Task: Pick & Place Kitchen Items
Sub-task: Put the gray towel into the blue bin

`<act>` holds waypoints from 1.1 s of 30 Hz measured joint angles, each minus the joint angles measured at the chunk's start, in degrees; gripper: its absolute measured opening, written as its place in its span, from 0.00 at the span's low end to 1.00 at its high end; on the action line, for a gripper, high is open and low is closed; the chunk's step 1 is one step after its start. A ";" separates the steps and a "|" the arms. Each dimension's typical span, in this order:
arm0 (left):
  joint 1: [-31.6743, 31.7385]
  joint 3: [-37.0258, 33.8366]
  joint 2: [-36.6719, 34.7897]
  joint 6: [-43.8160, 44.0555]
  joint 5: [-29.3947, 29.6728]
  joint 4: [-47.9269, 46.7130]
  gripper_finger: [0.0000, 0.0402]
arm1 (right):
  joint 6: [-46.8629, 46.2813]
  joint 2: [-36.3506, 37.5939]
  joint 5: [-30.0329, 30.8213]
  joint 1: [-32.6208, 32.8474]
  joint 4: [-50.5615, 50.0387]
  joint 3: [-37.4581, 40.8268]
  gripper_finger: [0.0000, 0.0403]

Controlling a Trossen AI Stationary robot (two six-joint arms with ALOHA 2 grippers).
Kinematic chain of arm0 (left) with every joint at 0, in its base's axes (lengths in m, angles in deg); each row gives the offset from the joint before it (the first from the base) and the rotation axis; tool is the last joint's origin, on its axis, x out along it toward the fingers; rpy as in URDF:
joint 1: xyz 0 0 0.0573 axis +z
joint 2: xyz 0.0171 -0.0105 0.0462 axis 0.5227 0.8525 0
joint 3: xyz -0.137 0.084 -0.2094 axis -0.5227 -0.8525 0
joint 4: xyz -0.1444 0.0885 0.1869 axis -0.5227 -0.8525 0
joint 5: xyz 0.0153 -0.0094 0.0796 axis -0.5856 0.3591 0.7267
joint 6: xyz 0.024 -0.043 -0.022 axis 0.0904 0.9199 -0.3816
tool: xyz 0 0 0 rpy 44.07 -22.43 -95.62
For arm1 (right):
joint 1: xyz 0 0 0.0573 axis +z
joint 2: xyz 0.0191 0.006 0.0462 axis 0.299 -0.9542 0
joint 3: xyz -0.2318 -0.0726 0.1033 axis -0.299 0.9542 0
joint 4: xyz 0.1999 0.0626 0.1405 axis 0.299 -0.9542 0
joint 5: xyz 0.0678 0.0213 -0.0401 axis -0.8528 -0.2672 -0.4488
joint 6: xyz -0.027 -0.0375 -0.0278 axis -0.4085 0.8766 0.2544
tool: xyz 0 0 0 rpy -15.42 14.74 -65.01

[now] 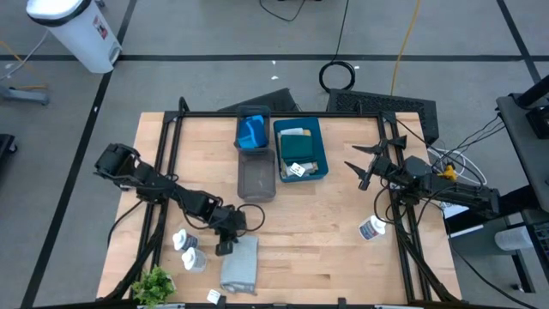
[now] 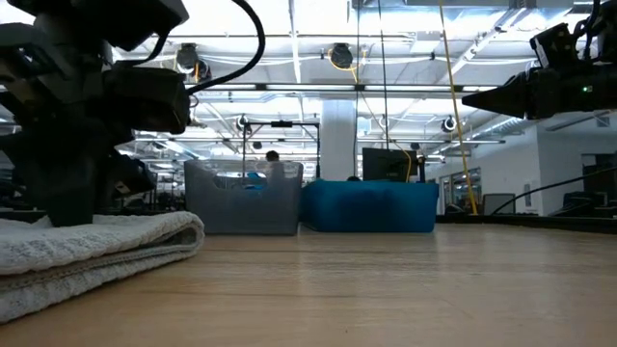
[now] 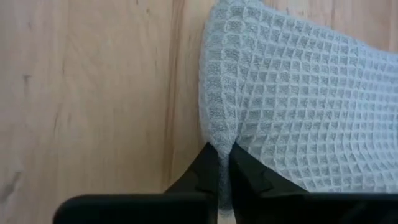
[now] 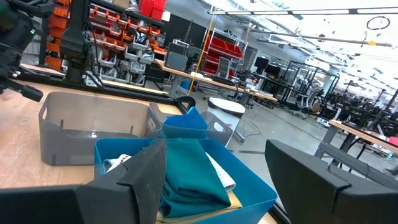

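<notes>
The left gripper [image 1: 225, 248], low in the frame, is clenching its jaws on the grey cloth's [image 1: 240, 264] edge, while the right gripper [image 1: 358, 168] is hovering released at right.

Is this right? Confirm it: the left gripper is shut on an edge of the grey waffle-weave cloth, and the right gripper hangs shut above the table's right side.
One part is wrong. The right gripper is open, not shut: the right wrist view shows its fingers spread wide. The rest stands: the left gripper is shut on an edge of the grey waffle-weave cloth, as the left wrist view shows.
</notes>
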 joint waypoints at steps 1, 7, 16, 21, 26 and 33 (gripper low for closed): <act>-0.13 0.38 0.04 0.08 1.03 -0.26 0.04 | 0.02 0.00 -0.02 -0.01 0.00 0.00 0.61; 0.01 7.87 -0.25 -3.47 10.73 -4.51 0.03 | 0.01 0.00 0.00 -0.01 0.00 0.00 0.61; -0.36 25.57 -0.39 -14.61 25.25 -17.12 0.03 | 0.00 0.02 0.00 -0.01 0.00 0.00 0.61; 0.29 30.87 -0.04 -20.71 31.19 -18.87 0.03 | 0.00 0.00 0.00 0.00 0.00 0.02 0.61; 3.01 32.28 -0.04 -26.44 33.24 -16.41 0.03 | 0.01 0.00 -0.01 -0.01 0.00 0.01 0.61; 8.77 33.65 -0.06 -35.39 33.01 -6.72 0.03 | 1.75 0.02 -0.02 0.00 1.78 0.02 0.61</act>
